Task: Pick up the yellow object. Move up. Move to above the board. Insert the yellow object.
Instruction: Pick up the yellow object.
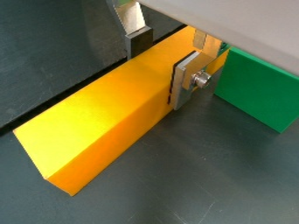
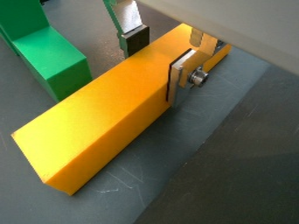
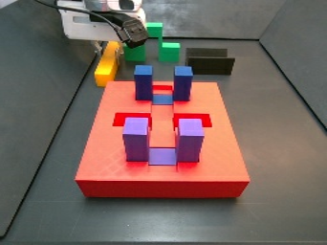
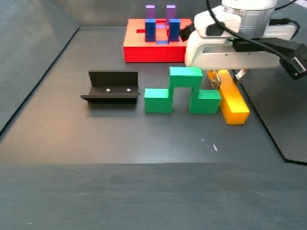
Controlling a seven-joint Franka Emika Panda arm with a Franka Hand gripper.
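Note:
The yellow object [image 1: 100,122] is a long smooth bar lying flat on the grey floor, also seen in the wrist view [image 2: 100,127] and in both side views [image 3: 106,63] [image 4: 234,101]. My gripper [image 1: 163,59] [image 2: 160,59] straddles the middle of it, and the two pads stand beside its long sides. One silver finger [image 1: 184,80] lies flat against the near side. The pad of the second finger [image 1: 139,39] shows above the far edge. In a side view the gripper [image 4: 228,77] hangs low over the bar's middle. The board [image 3: 160,153] [image 4: 146,49] is a red slab carrying blue and purple blocks, away from the bar.
Green blocks [image 4: 186,90] stand right beside the bar, close to the fingers [image 1: 263,87] [image 2: 47,52]. The dark fixture [image 4: 110,88] stands on the floor further off. A black bar [image 3: 211,63] lies behind the board. Dark walls enclose the floor.

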